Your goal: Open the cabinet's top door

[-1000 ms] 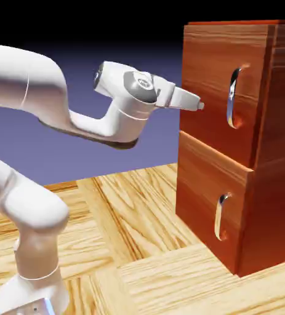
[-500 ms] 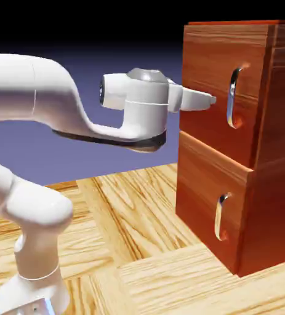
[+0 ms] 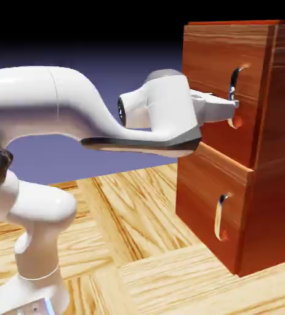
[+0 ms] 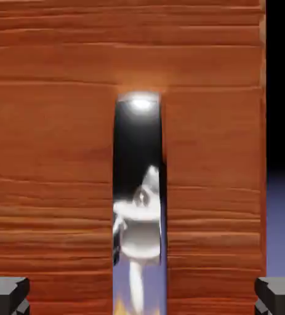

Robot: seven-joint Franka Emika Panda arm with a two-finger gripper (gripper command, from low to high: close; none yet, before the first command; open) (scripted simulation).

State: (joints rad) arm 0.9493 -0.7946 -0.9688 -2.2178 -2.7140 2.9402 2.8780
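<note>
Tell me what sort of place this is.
Likely a rendered test scene, not a real room: a bare wood-plank table, one cabinet with silver handles, and a white arm before a plain blue-violet backdrop.

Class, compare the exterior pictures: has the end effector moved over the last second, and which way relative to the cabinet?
Yes. The end effector has moved toward the exterior view's right, closing on the cabinet until its tips reach the top door's handle.

Glossy white rounded arm (image 3: 58, 111), dark joint seams.
</note>
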